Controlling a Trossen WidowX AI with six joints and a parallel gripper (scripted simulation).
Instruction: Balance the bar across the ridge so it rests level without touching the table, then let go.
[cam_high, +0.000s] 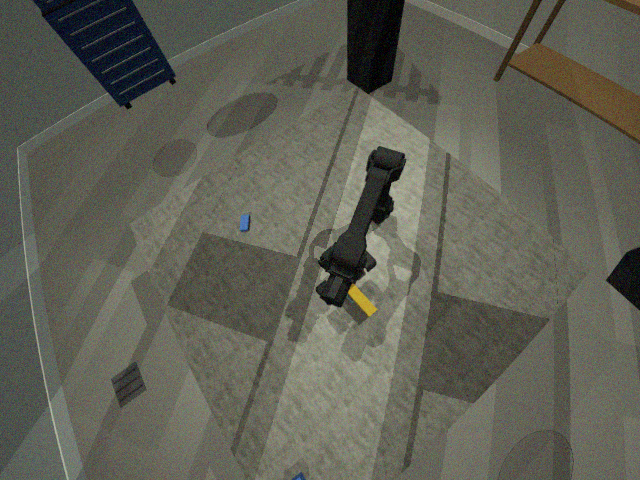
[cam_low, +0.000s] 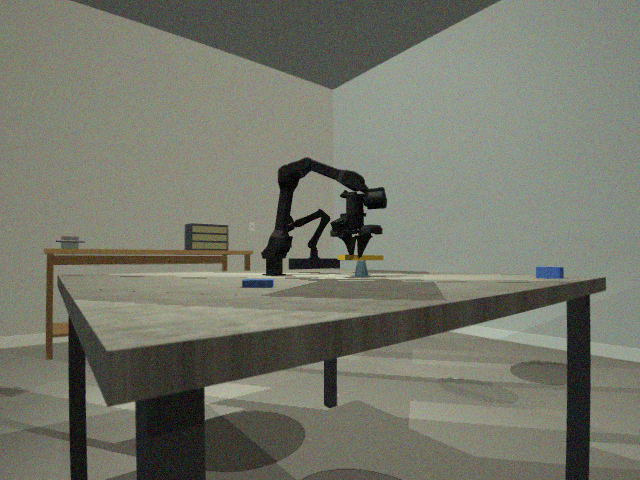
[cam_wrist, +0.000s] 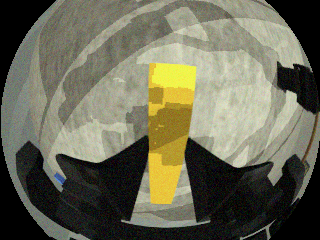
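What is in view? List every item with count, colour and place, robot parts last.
Flat yellow bar: one, yellow, level on top of the ridge, clamped in the gripper.
Small wedge-shaped ridge: one, grey-blue, on the table under the bar.
Flat blue blocks: two in the exterior view, blue, one near the table's middle, one near its right edge.
Grey wooden table: one, grey, foreground.
Brown wooden side table: one, brown, by the back wall.
Drawer box: one, dark with tan fronts, on the side table.
Dark arm: one, black, on the table.
Gripper: one, black, closed on the bar.
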